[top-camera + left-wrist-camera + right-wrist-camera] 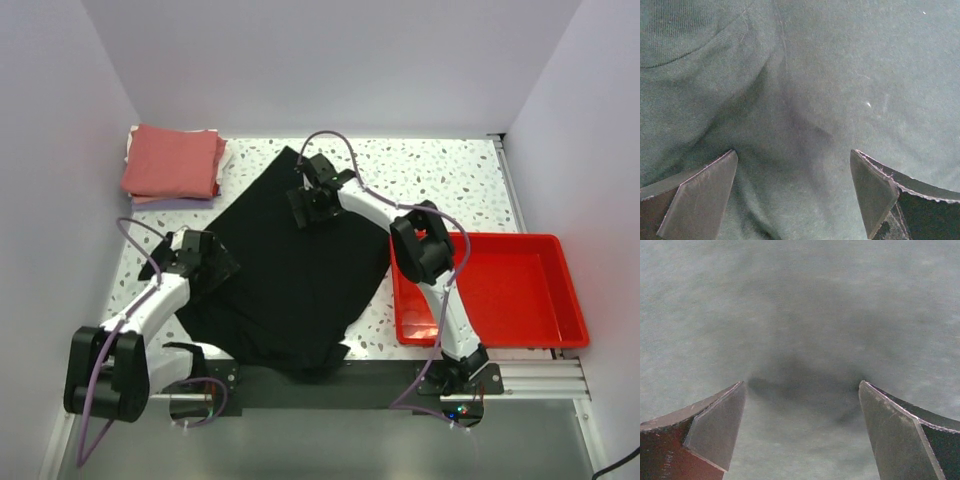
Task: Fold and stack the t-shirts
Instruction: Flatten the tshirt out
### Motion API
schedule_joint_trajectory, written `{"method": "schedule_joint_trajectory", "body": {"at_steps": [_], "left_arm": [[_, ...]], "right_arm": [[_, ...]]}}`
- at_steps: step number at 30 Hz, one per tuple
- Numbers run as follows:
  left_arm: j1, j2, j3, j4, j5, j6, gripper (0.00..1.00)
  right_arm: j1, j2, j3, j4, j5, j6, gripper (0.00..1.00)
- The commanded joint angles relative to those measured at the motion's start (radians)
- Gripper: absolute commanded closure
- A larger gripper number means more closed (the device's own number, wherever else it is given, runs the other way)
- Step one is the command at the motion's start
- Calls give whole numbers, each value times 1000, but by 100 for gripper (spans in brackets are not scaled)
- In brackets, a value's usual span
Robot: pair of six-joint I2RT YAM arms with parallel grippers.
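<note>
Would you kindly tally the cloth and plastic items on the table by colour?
Black t-shirt, spread out: 1
Salmon-red t-shirt, folded: 1
Red tray: 1
Total: 3, plus pale folded layers under the salmon-red one, too hidden to count.

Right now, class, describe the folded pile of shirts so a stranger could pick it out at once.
Start at the speckled table and go to its far left corner, beyond the spread black t-shirt. The folded pile lies there, salmon-red on top; it alone is neatly folded, and soft cloth, unlike the red tray.
</note>
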Motion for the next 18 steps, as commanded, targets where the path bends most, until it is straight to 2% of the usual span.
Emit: {"method": "schedule_joint_trajectory", "body": {"at_steps": [1, 9, 13, 18], "left_arm": [[-1, 95, 70, 21, -67, 32, 0], [-33, 389, 247, 138, -57, 78, 0], [-149, 564, 444, 112, -78, 100, 0], [-269, 757, 609, 81, -83, 116, 0]], "right_arm": [[-87, 0, -29, 19, -23, 62, 1], [-234, -104, -213, 62, -32, 126, 1], [-286, -194, -362, 107, -32, 139, 1], [-313, -263, -448, 120, -34, 140, 1]]}}
